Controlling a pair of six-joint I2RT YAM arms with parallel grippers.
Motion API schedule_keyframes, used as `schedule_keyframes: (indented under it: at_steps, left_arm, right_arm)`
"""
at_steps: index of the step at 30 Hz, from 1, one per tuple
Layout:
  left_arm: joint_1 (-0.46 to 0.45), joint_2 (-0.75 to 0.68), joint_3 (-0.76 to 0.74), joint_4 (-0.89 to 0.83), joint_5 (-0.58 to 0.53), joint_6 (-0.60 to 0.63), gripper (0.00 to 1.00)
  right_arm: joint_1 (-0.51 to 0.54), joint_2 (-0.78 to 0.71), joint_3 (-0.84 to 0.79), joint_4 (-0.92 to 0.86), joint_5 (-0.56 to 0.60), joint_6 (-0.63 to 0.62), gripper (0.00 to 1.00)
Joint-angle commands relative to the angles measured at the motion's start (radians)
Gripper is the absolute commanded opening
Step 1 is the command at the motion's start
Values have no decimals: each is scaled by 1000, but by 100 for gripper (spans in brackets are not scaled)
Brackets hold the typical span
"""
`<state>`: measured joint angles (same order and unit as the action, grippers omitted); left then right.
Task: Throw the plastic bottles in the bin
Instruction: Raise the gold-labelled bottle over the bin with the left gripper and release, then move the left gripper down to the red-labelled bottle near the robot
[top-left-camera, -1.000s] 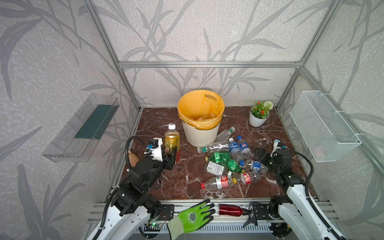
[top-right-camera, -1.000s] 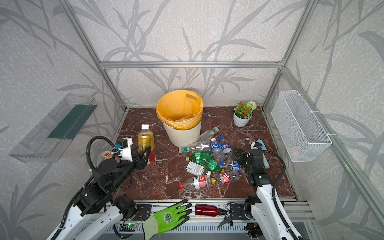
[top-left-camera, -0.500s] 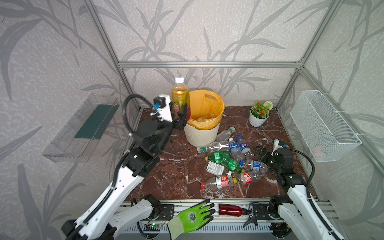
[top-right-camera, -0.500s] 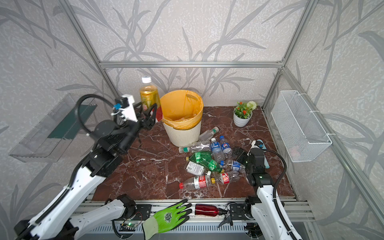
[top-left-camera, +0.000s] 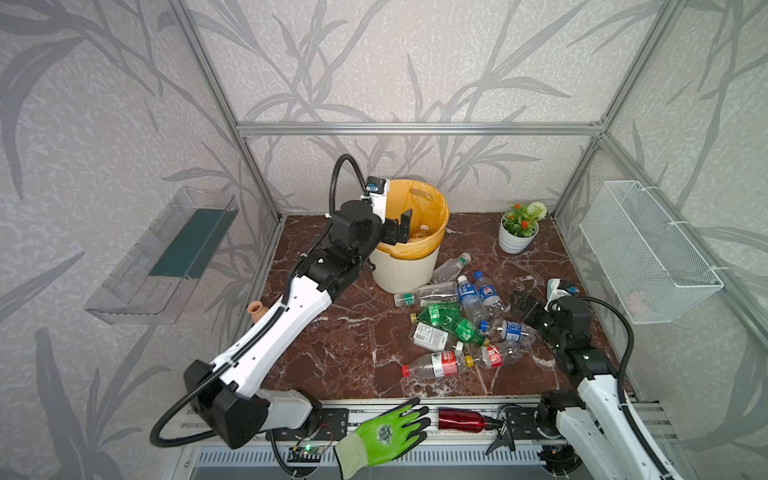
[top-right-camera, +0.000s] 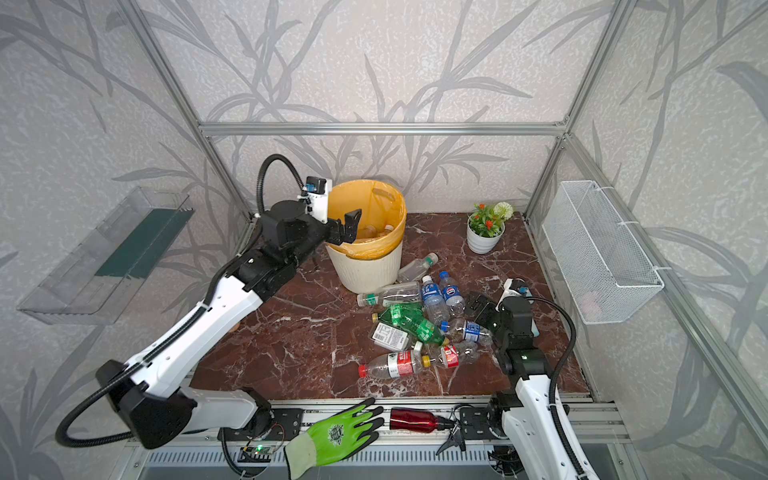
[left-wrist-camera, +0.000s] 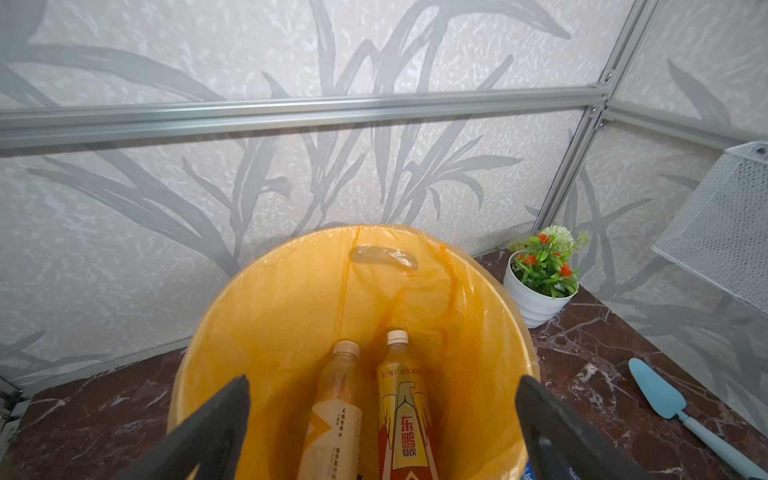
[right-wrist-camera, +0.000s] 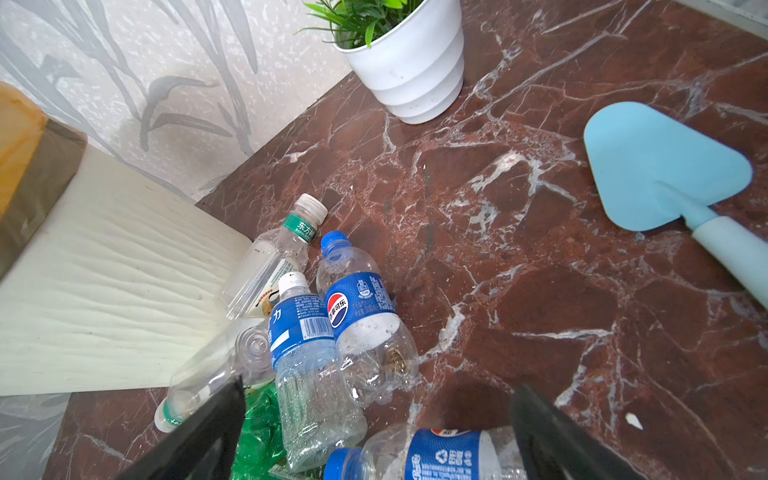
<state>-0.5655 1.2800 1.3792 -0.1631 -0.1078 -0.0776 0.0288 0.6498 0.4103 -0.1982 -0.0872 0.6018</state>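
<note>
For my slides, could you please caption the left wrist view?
Open left gripper above the bin, with two bottles inside.

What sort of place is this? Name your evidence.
Likely a robot test cell: aluminium frame with wallpaper panels, two arms mounted on a front rail, plastic bottles staged beside a bin.

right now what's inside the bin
Inside the bin lean a pale orange bottle and a yellow-labelled bottle, side by side. Their bases and the bin's floor are out of sight, so anything lying deeper cannot be seen.
</note>
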Motion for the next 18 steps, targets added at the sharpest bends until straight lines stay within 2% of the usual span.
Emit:
schedule_keyframes:
  at_steps: [1, 8, 13, 18]
  left_arm:
    - [2, -104, -47, 76, 29, 18, 99]
    - [-30, -224, -203, 68, 77, -10, 99]
    - [-131, -267, -312, 17, 17, 17, 99]
    - [-219, -280, -426, -12, 32, 9, 99]
  right_arm:
    - [-6, 13, 15, -8, -2, -6, 100]
    - [-6, 24, 14, -8, -10, 9, 100]
    - [-4, 17, 11, -18, -28, 13, 100]
    - [-4, 7, 2, -40, -32, 9, 100]
